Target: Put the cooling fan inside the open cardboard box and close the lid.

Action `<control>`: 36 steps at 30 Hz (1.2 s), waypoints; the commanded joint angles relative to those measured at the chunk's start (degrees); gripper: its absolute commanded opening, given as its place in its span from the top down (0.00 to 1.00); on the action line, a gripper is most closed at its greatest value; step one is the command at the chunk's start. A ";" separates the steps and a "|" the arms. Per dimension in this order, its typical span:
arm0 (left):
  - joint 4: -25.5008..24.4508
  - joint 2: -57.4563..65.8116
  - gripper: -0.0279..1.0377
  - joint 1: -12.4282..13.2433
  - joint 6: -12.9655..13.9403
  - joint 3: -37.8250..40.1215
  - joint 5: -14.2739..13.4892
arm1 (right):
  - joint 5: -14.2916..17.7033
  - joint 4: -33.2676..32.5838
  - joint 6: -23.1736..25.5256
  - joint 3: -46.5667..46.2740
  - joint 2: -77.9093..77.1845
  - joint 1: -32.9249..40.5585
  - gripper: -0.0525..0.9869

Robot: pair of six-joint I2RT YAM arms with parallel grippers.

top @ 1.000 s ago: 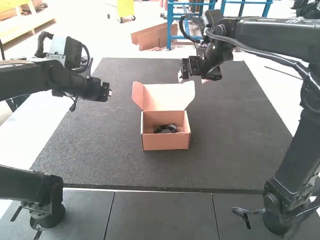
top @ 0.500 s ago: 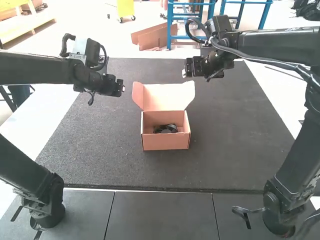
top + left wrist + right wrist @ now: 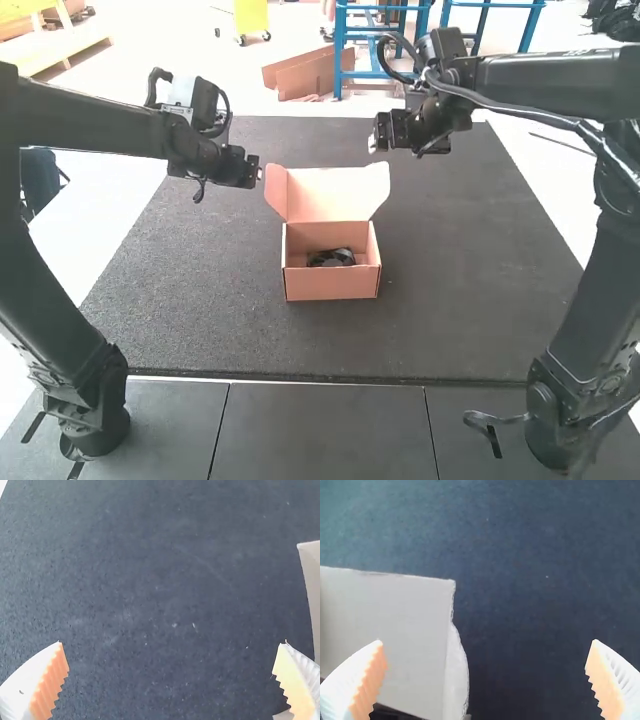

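The black cooling fan [image 3: 330, 258] lies inside the tan open-lidded cardboard box [image 3: 331, 280]. The left gripper [image 3: 252, 172], fingers spread wide, has advanced until the lid's edge is beside one fingertip. The right gripper [image 3: 378, 132], also spread, has barely shifted, with the lid's corner between its fingers.

Bright, even daylight fills the high view. The pale floor [image 3: 60, 230] at 9 o'clock of the mat [image 3: 200, 290] is glared almost white, while the mat itself gives no shine. The box [image 3: 332, 278] casts hardly any shadow. Its inside is dim, and the fan [image 3: 330, 258] sits dark there. In the right wrist view the flap [image 3: 385, 630] looks bleached.
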 commanded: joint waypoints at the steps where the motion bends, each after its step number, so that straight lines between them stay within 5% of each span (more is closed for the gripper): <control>1: 0.28 -0.30 0.06 -0.39 -0.36 2.08 0.84 | -4.60 -1.24 0.91 3.65 1.19 -1.36 0.08; 10: -2.00 -1.09 0.06 -0.39 -2.20 3.48 9.28 | -7.50 -4.05 1.52 6.73 4.53 -1.80 0.08; 24: -1.74 -1.79 0.06 -0.65 -2.46 3.57 13.59 | -9.26 -5.63 2.66 7.35 6.73 -1.80 0.20; 36: -1.30 -1.88 0.06 -2.85 -3.08 3.57 13.59 | -12.69 -5.90 4.07 7.35 8.05 -1.45 0.67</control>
